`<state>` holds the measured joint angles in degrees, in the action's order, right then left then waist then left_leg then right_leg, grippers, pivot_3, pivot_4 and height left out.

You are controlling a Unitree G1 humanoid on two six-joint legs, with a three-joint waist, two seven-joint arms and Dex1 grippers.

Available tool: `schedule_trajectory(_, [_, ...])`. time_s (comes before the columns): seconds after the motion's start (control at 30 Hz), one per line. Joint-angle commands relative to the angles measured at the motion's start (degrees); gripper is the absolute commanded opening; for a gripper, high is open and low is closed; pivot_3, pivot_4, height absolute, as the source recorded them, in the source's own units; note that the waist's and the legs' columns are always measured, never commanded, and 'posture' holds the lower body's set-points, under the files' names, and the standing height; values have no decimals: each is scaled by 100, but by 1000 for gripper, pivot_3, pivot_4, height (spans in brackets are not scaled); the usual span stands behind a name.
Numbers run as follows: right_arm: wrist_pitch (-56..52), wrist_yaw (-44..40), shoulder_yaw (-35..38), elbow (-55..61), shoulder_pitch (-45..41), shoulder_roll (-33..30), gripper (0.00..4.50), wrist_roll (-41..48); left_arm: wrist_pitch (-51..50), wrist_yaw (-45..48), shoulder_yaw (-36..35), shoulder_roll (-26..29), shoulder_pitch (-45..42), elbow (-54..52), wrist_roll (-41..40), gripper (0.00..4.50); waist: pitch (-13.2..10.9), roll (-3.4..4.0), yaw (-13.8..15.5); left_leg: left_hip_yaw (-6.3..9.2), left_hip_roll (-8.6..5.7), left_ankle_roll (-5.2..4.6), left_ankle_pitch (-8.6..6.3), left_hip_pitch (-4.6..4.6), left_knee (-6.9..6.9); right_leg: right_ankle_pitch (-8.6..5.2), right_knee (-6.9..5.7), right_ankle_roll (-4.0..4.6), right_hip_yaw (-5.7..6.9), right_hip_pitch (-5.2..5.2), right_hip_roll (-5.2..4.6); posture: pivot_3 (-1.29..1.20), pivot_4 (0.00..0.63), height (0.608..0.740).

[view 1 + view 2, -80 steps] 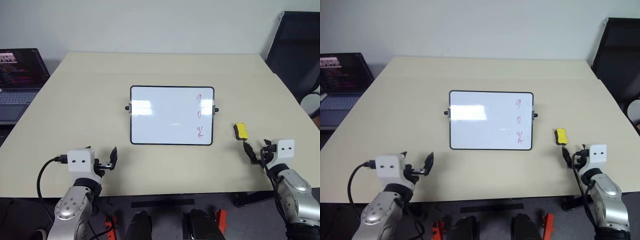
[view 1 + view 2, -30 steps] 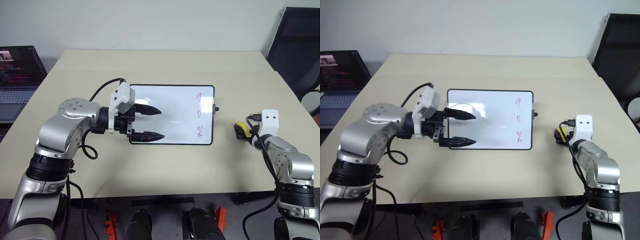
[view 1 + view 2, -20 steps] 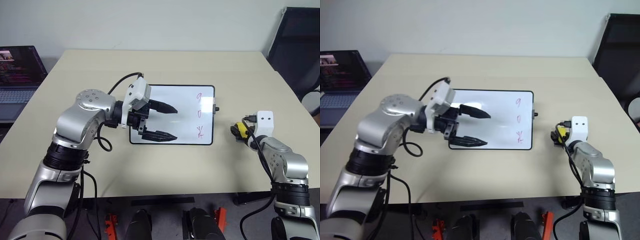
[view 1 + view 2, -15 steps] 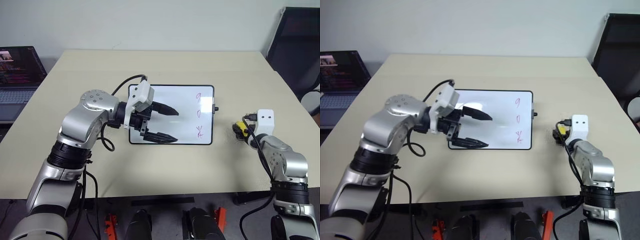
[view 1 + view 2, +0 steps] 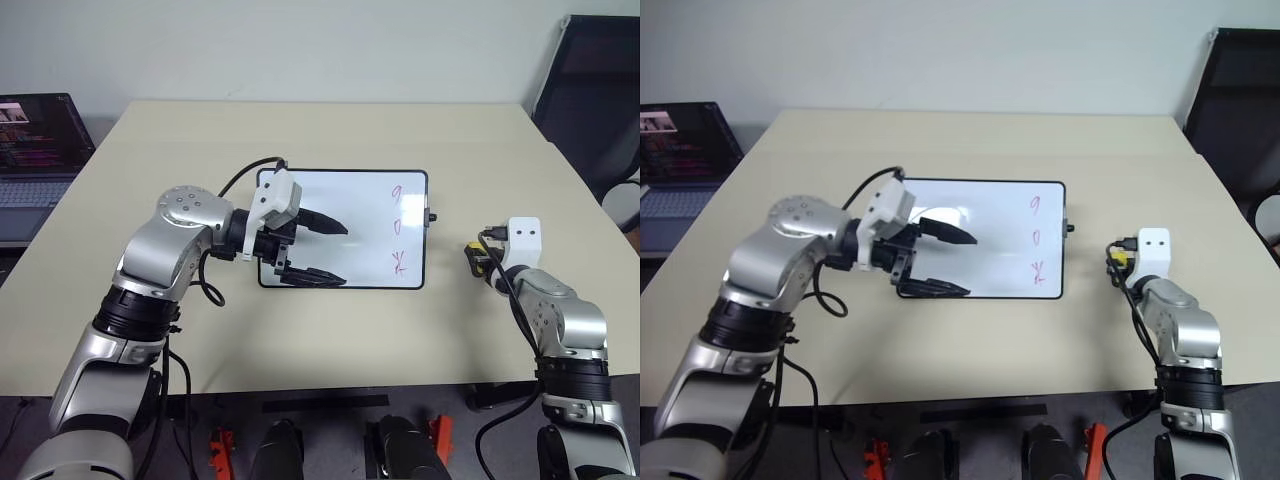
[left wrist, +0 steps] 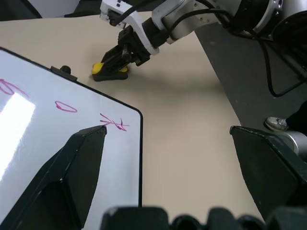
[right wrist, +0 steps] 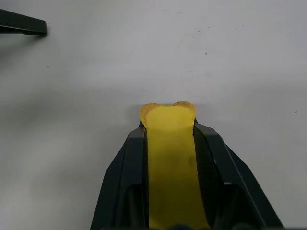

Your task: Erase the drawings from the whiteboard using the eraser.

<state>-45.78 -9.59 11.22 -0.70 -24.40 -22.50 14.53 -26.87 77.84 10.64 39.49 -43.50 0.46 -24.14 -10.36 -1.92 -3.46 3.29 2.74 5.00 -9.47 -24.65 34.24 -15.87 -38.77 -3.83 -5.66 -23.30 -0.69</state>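
Note:
The whiteboard point(image 5: 350, 215) lies flat at the table's middle, with three small red drawings point(image 5: 397, 227) in a column near its right edge. My left gripper point(image 5: 340, 254) hovers open over the board's left-middle part, fingers pointing right toward the drawings point(image 6: 114, 123). To the right of the board, my right gripper point(image 5: 478, 264) is shut on the yellow eraser point(image 7: 170, 143), which sits low at the table surface. The left wrist view shows the eraser point(image 6: 109, 71) gripped by the right gripper point(image 6: 120, 57) beyond the whiteboard's point(image 6: 57, 129) corner.
A dark-screened laptop point(image 5: 35, 150) stands off the table's left side. A black chair point(image 5: 600, 100) stands at the far right. The tan table point(image 5: 330, 340) is bare around the board and toward its near edge.
Both arms came up from the table's near edge. My left gripper reached over the board and edged right. My right gripper went from open around the eraser to shut on it.

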Motion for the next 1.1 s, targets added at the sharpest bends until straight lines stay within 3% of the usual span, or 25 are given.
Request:
schedule_trajectory(0.03, [14, -372, -162, 829, 173, -253, 976, 54, -83, -206, -340, 215, 115, -246, -20, 4500, -1, 1, -1, 1, 0, -1, 1, 0, 2, -3, -4, -3, 0, -1, 1, 0, 150, 740])
schedule_trajectory(0.23, [-599, -962, -478, 2460, 560, -750, 976, 362, -476, -935, -686, 381, 524, -735, -43, 4500, -3, 4, 3, 3, 0, -1, 1, 0, 13, -13, -12, -20, -2, -1, 1, 0, 150, 740])
schedule_trajectory(0.37, [-726, -818, -660, 2840, 81, -660, 976, 277, -803, -1416, -915, 382, 708, -966, -90, 4500, -3, 4, -4, 6, 3, -2, 1, 0, 28, -13, -20, -20, -1, 0, 4, 0, 150, 740])
schedule_trajectory(0.77, [327, -602, -1701, 1080, -1649, -7, 976, -687, -770, -1741, -1004, 282, 698, -1012, -126, 4500, -3, 5, 25, 6, 2, -7, 4, -10, 49, -5, -17, -20, 1, 1, 4, 0, 150, 740])
schedule_trajectory(0.97, [840, -638, -1929, 361, -1897, 144, 976, -1092, -605, -1957, -1057, 106, 560, -812, -100, 4500, -4, 5, 17, 6, 3, -7, 4, -10, 48, -5, -19, -20, 1, -1, 4, 0, 150, 740])
schedule_trajectory(1.1, [686, -1154, -2262, 426, -1712, -142, 976, -1220, -570, -1976, -1042, 95, 544, -779, -105, 4500, -4, 5, 17, 5, 2, -7, 4, -10, 49, -4, -19, -21, -1, -1, 4, 0, 150, 740])
